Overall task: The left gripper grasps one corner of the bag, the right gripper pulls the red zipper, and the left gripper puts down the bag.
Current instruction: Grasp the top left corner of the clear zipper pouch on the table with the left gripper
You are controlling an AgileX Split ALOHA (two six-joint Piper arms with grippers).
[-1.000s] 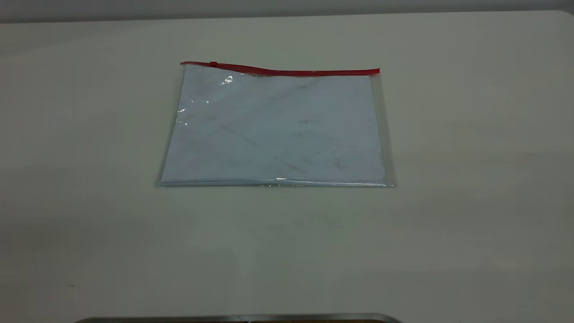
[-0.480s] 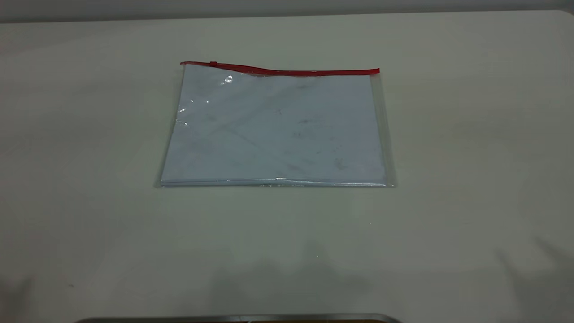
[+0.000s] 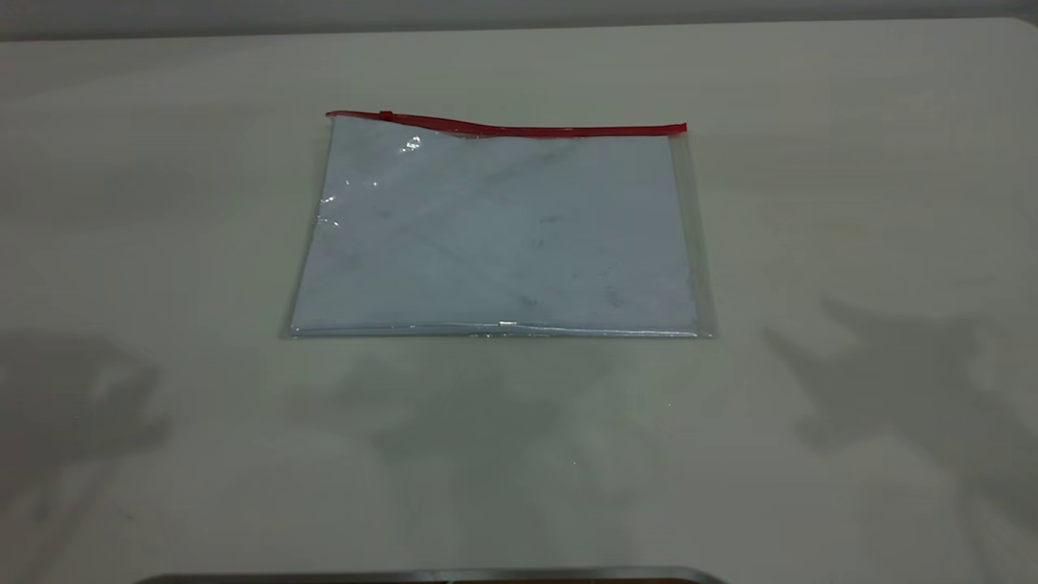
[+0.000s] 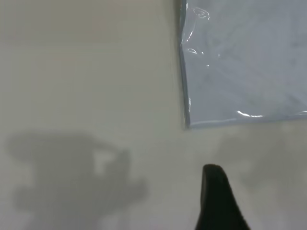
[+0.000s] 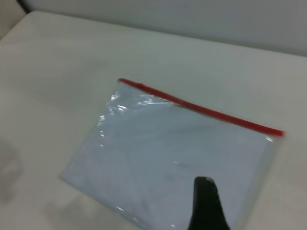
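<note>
The bag [image 3: 499,231] lies flat in the middle of the table, a clear pouch with a pale bluish-white sheet inside. The red zipper [image 3: 519,130] runs along its far long edge, and the small slider tab [image 3: 386,116] sits near that edge's left end. Neither gripper shows in the exterior view, only their shadows at the left and right. In the left wrist view a black tip of the left gripper [image 4: 218,201] hovers just off a near corner of the bag [image 4: 244,62]. In the right wrist view the right gripper [image 5: 206,206] hangs above the bag [image 5: 163,153]; its zipper [image 5: 201,109] lies beyond.
The pale table [image 3: 851,203] surrounds the bag on all sides. A dark metal-rimmed edge [image 3: 430,576] runs along the bottom of the exterior view. The table's back edge meets a grey wall [image 3: 519,12].
Arm shadows have spread onto the table at the left, the right and in front of the bag. The bag has not moved.
</note>
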